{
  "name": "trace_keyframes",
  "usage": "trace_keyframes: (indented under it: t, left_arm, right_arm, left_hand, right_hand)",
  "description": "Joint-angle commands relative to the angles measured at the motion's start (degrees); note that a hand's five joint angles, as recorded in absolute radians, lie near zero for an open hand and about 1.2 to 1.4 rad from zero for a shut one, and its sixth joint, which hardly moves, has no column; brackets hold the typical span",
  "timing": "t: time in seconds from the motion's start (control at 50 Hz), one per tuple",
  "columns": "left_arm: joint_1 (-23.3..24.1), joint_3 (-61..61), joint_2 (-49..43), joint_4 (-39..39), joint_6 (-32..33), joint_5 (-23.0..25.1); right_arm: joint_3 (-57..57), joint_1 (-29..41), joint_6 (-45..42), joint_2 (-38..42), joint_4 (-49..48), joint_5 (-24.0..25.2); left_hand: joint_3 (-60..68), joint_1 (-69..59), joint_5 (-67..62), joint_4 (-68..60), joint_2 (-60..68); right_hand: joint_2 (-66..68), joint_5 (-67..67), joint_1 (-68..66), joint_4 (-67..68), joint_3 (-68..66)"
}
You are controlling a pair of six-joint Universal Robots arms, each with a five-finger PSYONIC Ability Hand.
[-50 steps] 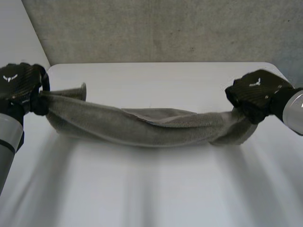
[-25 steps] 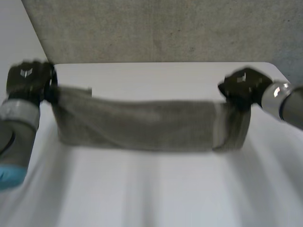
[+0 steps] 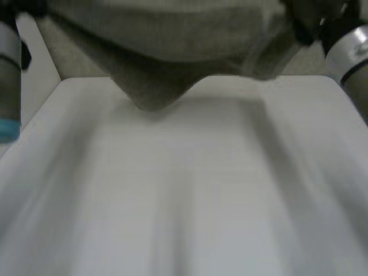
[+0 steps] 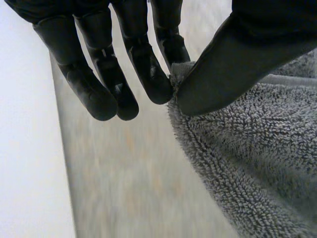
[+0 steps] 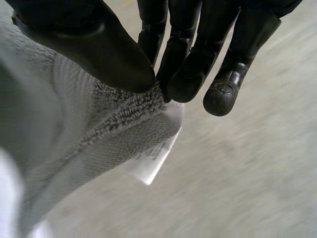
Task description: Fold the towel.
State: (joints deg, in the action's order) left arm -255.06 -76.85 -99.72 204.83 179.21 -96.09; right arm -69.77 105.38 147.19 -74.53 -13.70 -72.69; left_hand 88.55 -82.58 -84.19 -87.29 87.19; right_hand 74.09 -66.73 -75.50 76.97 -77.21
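Grey terry towel (image 3: 172, 34) hangs over the white table (image 3: 184, 195), stretched from 11 to 1 o'clock in the head view, its middle sagging lowest. The left hand (image 4: 148, 69) pinches one corner between thumb and finger. The right hand (image 5: 188, 69) is clamped on the opposite corner (the one with a white label (image 5: 151, 166)).

A white table (image 3: 184, 190) — far corners rounded — stands before a grey wall (image 3: 305, 60).
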Motion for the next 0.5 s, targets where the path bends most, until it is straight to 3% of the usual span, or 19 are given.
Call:
trace_keyframes:
  t: [0.02,0.2,0.44,0.5]
  left_arm:
    - [-2.46,-17.33,0.32,-0.66,-0.27,-1.12]
    - [-1.58,-33.61,2.77,-0.05,0.44,-0.32]
    - [-2.81,-44.43,8.57,0.04,0.7,-0.59]
    - [-3.34,-46.19,9.8,0.04,0.87,-0.68]
  right_arm:
    - [-6.06,0.0,-5.48,3.42,16.84,1.76]
    - [-21.0,-0.09,-16.93,3.16,21.97,1.24]
    - [-29.01,-2.46,-17.2,0.09,19.86,1.59]
    - [-29.81,-2.46,-17.2,0.17,18.98,1.59]
  left_hand:
    - [-8.55,2.58,14.19,7.29,-7.19]
    - [-8.55,2.58,14.19,7.29,-7.19]
    - [-8.55,2.58,14.19,7.29,-7.19]
    - [-15.03,9.06,20.67,13.78,-13.67]
  right_hand:
    - [5.91,-3.27,-4.5,3.03,-2.79]
    - [5.91,-3.27,-4.5,3.03,-2.79]
    - [5.91,-3.27,-4.5,3.03,-2.79]
    - [5.91,-3.27,-4.5,3.03,-2.79]
